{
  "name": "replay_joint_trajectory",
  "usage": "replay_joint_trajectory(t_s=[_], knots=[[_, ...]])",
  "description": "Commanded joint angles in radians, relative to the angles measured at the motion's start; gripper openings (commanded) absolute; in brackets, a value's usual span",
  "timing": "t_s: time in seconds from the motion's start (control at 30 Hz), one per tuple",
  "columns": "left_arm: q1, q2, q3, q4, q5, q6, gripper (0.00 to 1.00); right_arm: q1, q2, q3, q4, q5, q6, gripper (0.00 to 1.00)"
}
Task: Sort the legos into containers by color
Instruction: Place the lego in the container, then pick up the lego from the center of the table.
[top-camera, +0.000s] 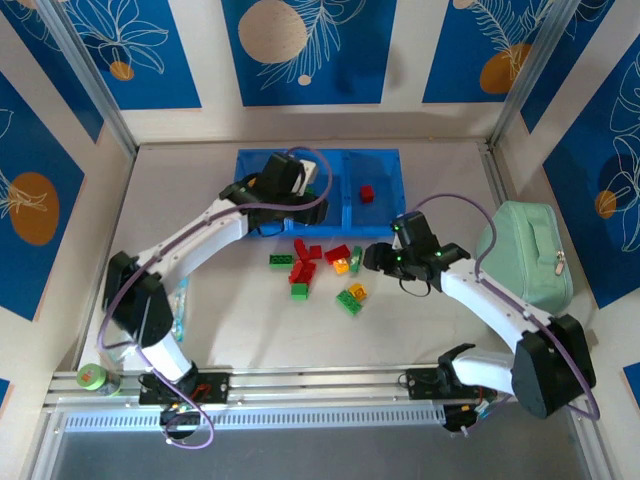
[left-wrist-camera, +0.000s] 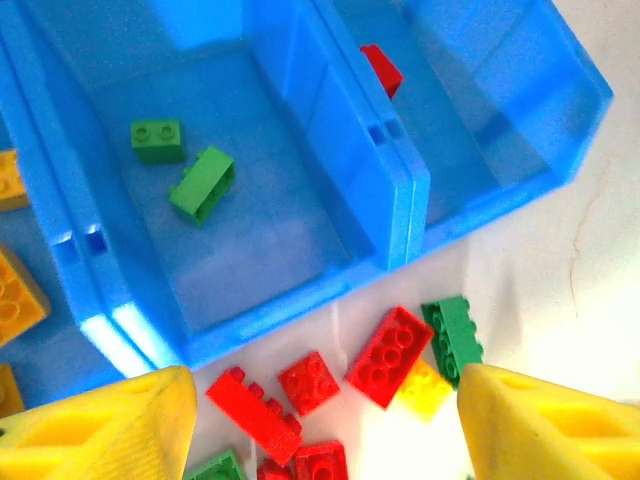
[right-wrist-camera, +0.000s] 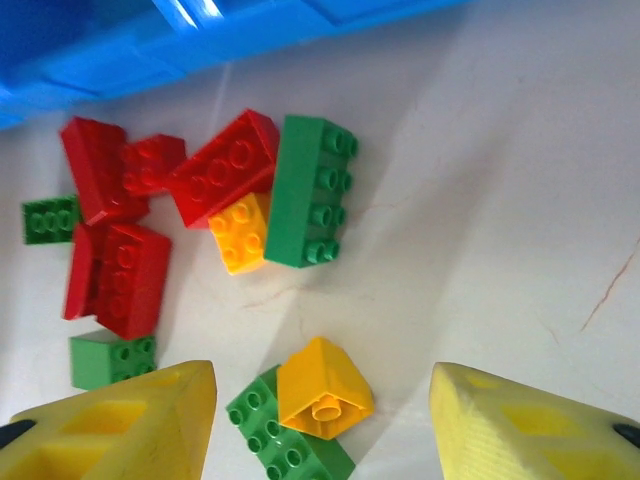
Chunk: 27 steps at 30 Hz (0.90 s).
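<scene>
Two green legos (left-wrist-camera: 203, 184) lie in, seemingly, the middle container (left-wrist-camera: 270, 255); left gripper (left-wrist-camera: 325, 405) and right gripper (right-wrist-camera: 322, 400) are partly open.

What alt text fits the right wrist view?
The open right gripper hovers over an orange brick touching a green brick on the white table. Beyond lie more red, green and orange legos, with the blue containers edging the top.

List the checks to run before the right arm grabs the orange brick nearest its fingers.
1. Right gripper open and empty: ok.
2. Orange brick lined up between its fingers: ok.
3. Orange brick free of the green brick below: cannot tell; it rests tilted on it.
4. Left gripper open and empty: ok.
5. Middle compartment holds only green legos: ok.
</scene>
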Motion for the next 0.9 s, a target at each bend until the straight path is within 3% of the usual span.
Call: replay_joint_trajectory(t_s=[0.0, 0.1, 0.27, 0.43, 0.87], knots=[[-0.004, -0.098, -0.122, 0.065, -0.020, -0.026, 0.69, 0.019, 0.059, 0.062, -0.041, 0.036, -0.020, 0.57], [-0.006, -0.179, -0.242, 0.101, -0.016, -0.049, 0.68, 0.038, 0.121, 0.105, -0.046, 0.046, -0.021, 0.51], [-0.006, -0.294, -0.419, 0.133, -0.039, -0.088, 0.68, 0.064, 0.246, 0.202, -0.078, 0.079, -0.027, 0.51], [-0.006, -0.379, -0.552, 0.136, -0.066, -0.124, 0.67, 0.096, 0.410, 0.356, -0.193, 0.189, -0.044, 0.51], [-0.005, -0.484, -0.697, 0.151, -0.101, -0.152, 0.67, 0.118, 0.599, 0.473, -0.230, 0.223, -0.034, 0.49]])
